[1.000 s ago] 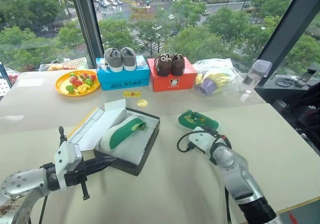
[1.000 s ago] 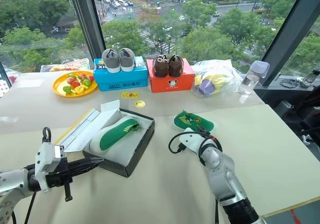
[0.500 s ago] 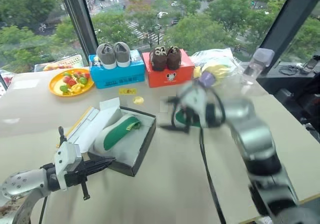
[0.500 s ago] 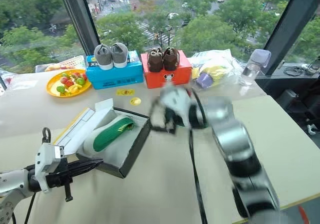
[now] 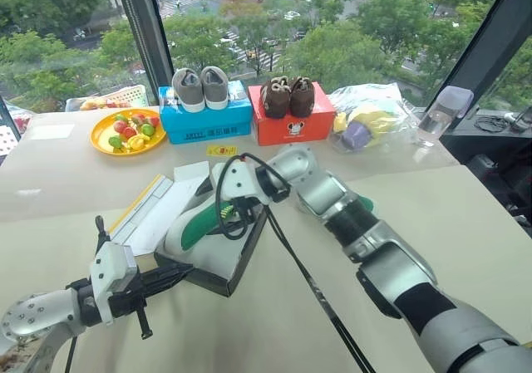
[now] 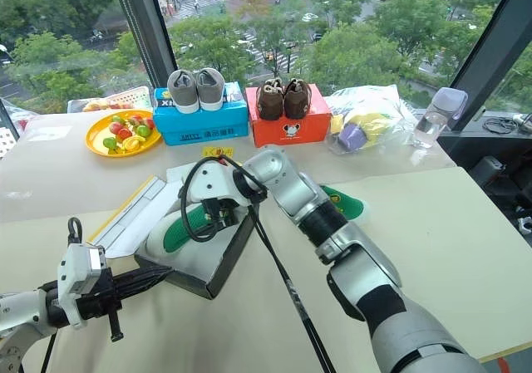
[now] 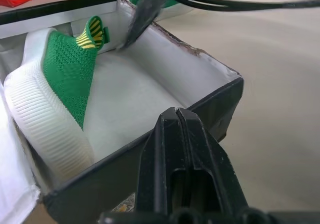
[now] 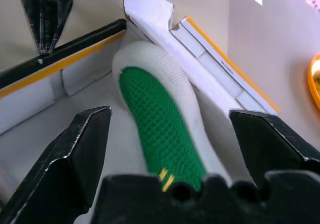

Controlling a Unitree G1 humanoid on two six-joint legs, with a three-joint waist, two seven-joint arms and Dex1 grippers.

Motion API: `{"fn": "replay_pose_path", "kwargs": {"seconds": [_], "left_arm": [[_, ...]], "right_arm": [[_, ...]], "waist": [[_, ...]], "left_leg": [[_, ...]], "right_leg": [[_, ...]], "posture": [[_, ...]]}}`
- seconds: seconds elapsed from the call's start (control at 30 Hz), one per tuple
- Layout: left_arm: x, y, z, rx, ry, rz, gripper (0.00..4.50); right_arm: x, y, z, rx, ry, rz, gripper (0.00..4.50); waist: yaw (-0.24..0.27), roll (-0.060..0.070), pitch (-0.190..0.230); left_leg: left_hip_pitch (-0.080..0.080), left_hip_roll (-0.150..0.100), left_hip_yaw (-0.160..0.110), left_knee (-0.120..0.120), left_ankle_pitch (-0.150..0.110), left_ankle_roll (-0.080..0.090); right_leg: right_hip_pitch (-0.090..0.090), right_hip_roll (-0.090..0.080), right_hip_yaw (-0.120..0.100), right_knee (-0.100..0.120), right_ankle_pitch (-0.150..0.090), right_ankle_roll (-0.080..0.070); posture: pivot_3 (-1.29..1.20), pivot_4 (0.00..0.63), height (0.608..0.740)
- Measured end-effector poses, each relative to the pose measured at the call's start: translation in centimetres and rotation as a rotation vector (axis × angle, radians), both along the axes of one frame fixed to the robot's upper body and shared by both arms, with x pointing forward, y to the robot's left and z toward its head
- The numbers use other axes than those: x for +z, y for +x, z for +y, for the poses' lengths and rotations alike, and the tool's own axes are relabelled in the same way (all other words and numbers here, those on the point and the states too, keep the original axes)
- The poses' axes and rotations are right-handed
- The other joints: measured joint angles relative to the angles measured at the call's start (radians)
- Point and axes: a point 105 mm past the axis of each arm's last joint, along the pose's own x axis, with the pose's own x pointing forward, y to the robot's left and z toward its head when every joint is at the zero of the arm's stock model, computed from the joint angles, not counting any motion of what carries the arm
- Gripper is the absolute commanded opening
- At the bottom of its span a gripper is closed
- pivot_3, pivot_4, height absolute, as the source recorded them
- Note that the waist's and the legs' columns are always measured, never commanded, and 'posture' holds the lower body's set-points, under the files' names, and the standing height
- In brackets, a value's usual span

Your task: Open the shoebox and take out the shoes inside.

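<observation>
Shoebox (image 5: 218,257) open at frame centre-left, one green shoe (image 5: 199,223) inside. Right tool (image 5: 235,221) spread wide over it, grasping nothing. Left tool (image 5: 170,276) clenched, empty, at the box's near corner.

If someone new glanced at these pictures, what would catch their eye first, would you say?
Probably the right gripper, open above the green shoe lying in the open shoebox at the table's middle. Next, the shut left gripper at the box's near corner. The other green shoe lies beside the box.

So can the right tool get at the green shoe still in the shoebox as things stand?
Probably yes: the right tool is open above the shoebox, its lid is folded back, and nothing covers the green shoe.
</observation>
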Motion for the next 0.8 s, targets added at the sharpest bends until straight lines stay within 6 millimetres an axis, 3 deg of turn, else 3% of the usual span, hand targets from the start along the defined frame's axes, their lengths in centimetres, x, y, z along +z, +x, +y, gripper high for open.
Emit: {"fn": "replay_pose_path", "kwargs": {"seconds": [0.2, 0.43, 0.53, 0.8], "left_arm": [[0.0, -0.1, 0.0, 0.016, 0.002, -0.003, 0.0], [0.2, -0.2, 0.1, 0.028, 0.008, -0.007, 0.0], [0.2, -0.3, 0.1, 0.028, 0.009, -0.007, 0.0], [0.3, -0.1, 0.1, 0.027, 0.008, -0.015, 0.0]], "right_arm": [[-3.6, 1.5, 0.3, -0.024, -0.093, -0.042, 4.48], [-4.6, 2.5, 0.8, -0.045, -0.107, -0.151, 4.48], [-4.7, 2.6, 0.8, -0.045, -0.1, -0.164, 3.78], [-4.0, 2.5, 0.8, -0.026, -0.065, -0.196, 1.06]], "waist": [[0.0, 0.0, 0.0], [-0.003, 0.0, 0.0], [-0.003, 0.001, 0.0], [-0.008, 0.001, 0.0]], "left_leg": [[0.0, 0.0, 0.0, 0.0, 0.002, -0.003], [0.003, 0.0, -0.001, 0.0, 0.002, -0.004], [0.006, 0.0, -0.001, 0.0, 0.002, -0.003], [0.01, 0.001, -0.001, -0.002, 0.0, 0.001]], "right_leg": [[-0.001, 0.0, 0.001, 0.003, 0.0, -0.001], [0.0, 0.0, 0.002, 0.005, 0.0, -0.001], [0.003, 0.0, 0.002, 0.005, 0.0, -0.001], [0.006, 0.0, 0.003, 0.005, -0.001, -0.002]], "posture": [[0.0, 0.15, 0.731], [0.0, 0.15, 0.731], [0.0, 0.15, 0.731], [0.0, 0.15, 0.731]]}}
